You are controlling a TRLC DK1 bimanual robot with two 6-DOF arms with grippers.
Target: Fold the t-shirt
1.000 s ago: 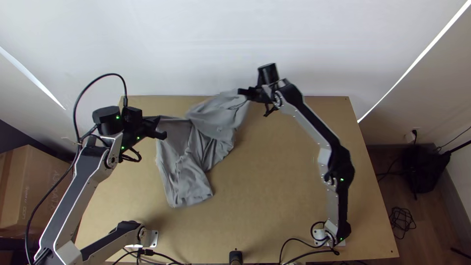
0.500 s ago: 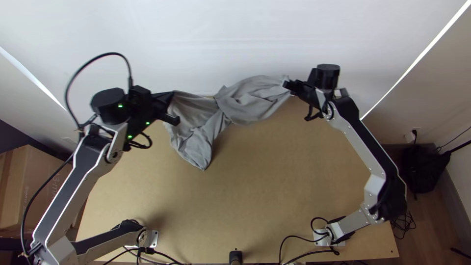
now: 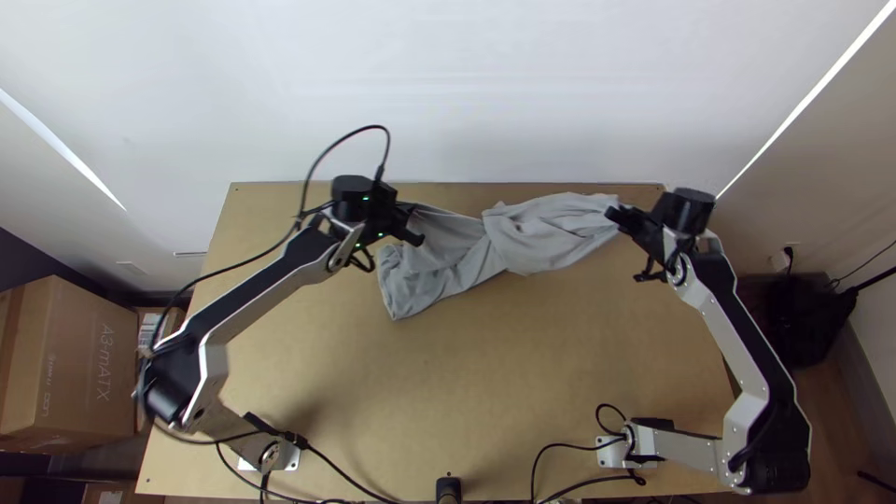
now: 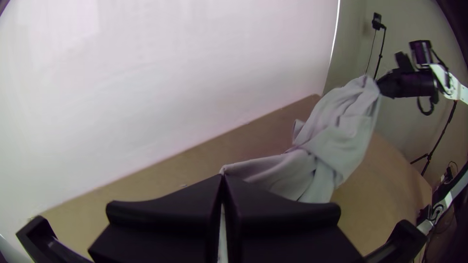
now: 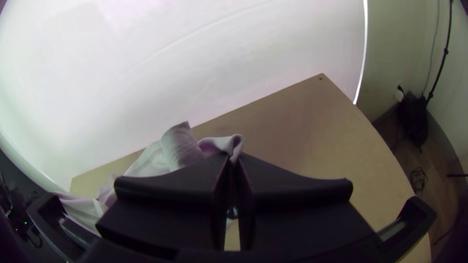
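- Your left gripper (image 3: pixel 414 226) hides the t-shirt (image 3: pixel 551 233) fabric pinched between its fingers.
- Your right gripper (image 3: pixel 618 217) covers its pinched fabric too.
- You see the cardboard box (image 3: pixel 84 364), left, cut off by the top view's edge.

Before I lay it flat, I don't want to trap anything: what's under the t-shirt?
The wooden table shows around the bunched grey t-shirt; the part beneath is covered, so I can't tell whether anything lies there.

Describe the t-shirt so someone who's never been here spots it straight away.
Find the light wooden table, then its far edge by the white wall. There, the black left gripper and black right gripper hold a grey cloth t-shirt, bunched and twisted between them. It's the soft, crumpled thing among rigid silver-and-black arms.
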